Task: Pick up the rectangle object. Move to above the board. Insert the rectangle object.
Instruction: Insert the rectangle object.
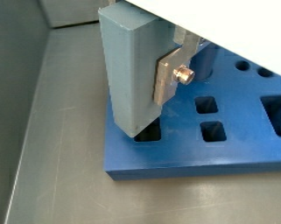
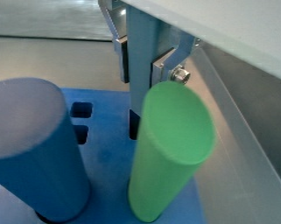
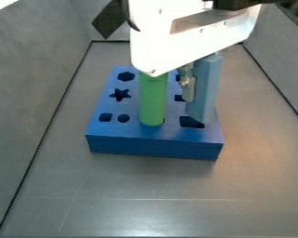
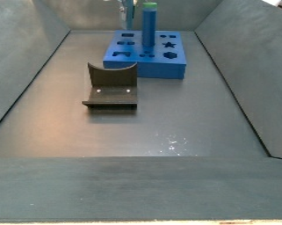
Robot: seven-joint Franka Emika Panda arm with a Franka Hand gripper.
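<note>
The bar (image 1: pixel 129 74) stands straight up, its bottom end still above a corner hole of the board (image 1: pixel 224 153). My gripper (image 1: pixel 166 74) sits right above that board and squeezes the bar near its top. I think I need to line the bar up with the hole before I push straight down.

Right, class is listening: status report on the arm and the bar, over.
Gripper over the board, shut on the rectangle object. Bar upright, lower end above a corner hole. Green cylinder and blue cylinder stand alongside, not blocking.
</note>
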